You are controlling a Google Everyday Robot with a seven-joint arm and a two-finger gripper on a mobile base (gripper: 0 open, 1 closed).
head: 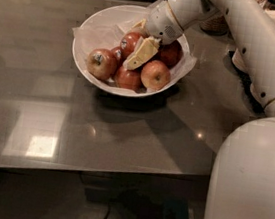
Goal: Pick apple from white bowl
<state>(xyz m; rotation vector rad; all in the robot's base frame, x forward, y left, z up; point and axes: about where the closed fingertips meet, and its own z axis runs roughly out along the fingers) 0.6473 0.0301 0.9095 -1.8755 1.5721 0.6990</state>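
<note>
Hanging in white bowl [105,15] | hand [138,57] just beside apple [128,42] | grip: cannot tell

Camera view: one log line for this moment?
phase: grasping | gripper: down in white bowl, beside red apple | red apple: in white bowl, not lifted
</note>
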